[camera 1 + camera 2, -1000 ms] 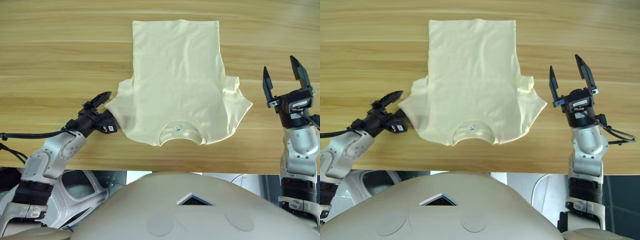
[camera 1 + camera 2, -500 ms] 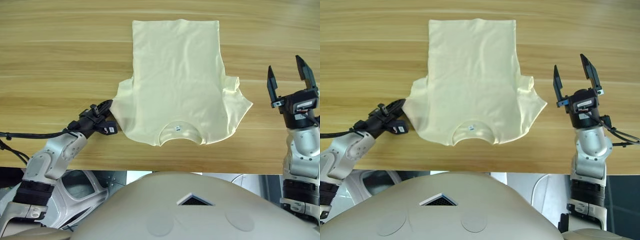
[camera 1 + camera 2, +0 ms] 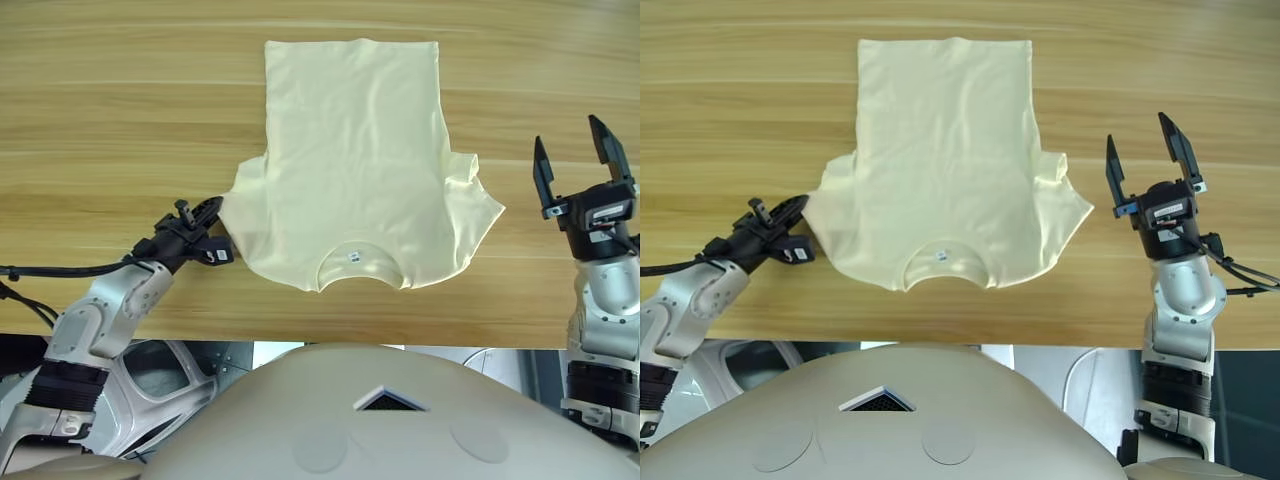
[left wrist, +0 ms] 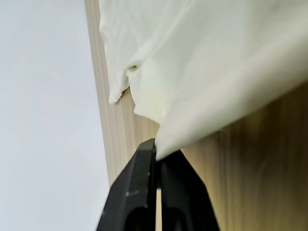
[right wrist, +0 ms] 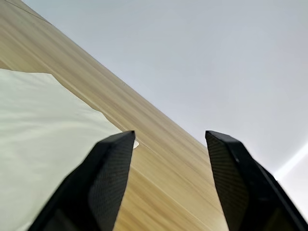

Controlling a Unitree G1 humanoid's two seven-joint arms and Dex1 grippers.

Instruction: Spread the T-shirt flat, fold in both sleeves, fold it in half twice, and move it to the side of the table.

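Left eye view: pale yellow T-shirt (image 3: 350, 150) spread on the tabletop (image 3: 120, 100), collar nearest the robot. Left end effector (image 3: 208, 210) clamps the left sleeve (image 3: 245, 200); right end effector (image 3: 570, 140) stands apart beside the right sleeve (image 3: 478, 205). Sleeve folds, both halvings and relocation apparently remain.

I read the T-shirt (image 3: 350, 160) as soft, matt cloth: a fine pale-yellow knit with shallow creases and a stitched rib round the collar. In the left wrist view its sleeve edge looks limp and slightly fuzzy, with no shine. The table (image 3: 120, 100) looks like wood or a wood-look laminate, I cannot tell which; it is smooth and straight-grained, with a faint satin sheen. The left gripper (image 4: 156, 149) has smooth black plastic fingers (image 4: 137, 192) that catch a little light. The right gripper (image 5: 168, 137) has black fingers (image 5: 103, 178) with a fine-grained, matt surface. The left forearm casing (image 3: 105, 315) is smooth, silver-grey and satin-finished.
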